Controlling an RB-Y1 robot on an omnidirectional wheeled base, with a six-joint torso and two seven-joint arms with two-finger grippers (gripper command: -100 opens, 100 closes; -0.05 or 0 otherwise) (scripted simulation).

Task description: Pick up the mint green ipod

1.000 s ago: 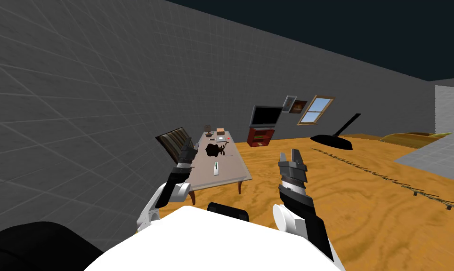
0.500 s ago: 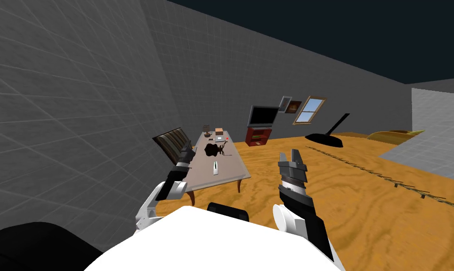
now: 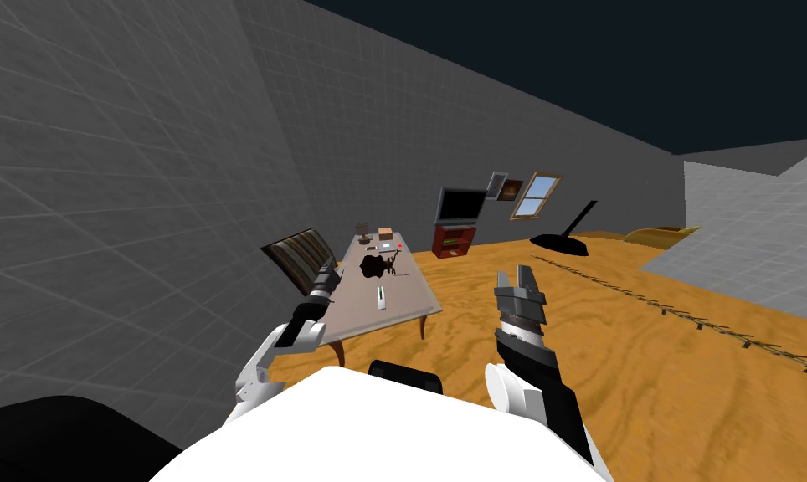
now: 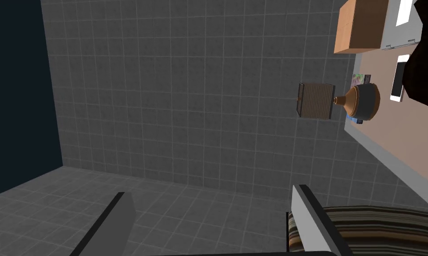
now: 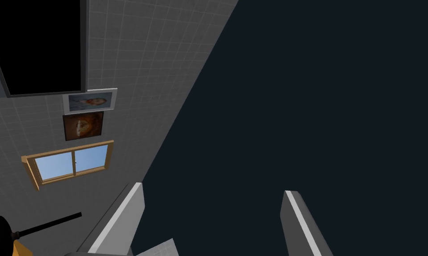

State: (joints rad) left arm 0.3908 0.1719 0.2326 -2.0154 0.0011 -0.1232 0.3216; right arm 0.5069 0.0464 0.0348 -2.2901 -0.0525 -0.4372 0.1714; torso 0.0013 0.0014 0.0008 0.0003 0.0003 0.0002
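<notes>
The ipod (image 3: 382,298) lies flat on the table (image 3: 403,311), a small pale slab with a streak of green. It sits on the near half of the top, about midway across, and nothing touches it. The left gripper (image 3: 327,269) hangs at the table's long edge on the wall side, level with the ipod along the table but apart from it. Its fingers (image 4: 306,213) stand wide apart with nothing between them and point past that edge at the wall (image 3: 142,209), which is grey and tiled. A striped chair (image 4: 373,229) stands against the same edge of the table, just beside one of those fingers. Beyond the ipod, toward the table's far end, stands a dark figure (image 3: 379,265) with thin branching parts. Past it, at the far end, are a lamp (image 4: 364,100) with a round brown base on the wall-side corner, a brown box (image 4: 362,26) and a flat white slab (image 4: 399,84) between the lamp and the dark figure. The right gripper (image 3: 515,273) is held up off the table's other long side, over the wood-grain floor (image 3: 645,376) and well apart from the ipod. Its fingers (image 5: 126,209) are also spread wide and hold nothing.
</notes>
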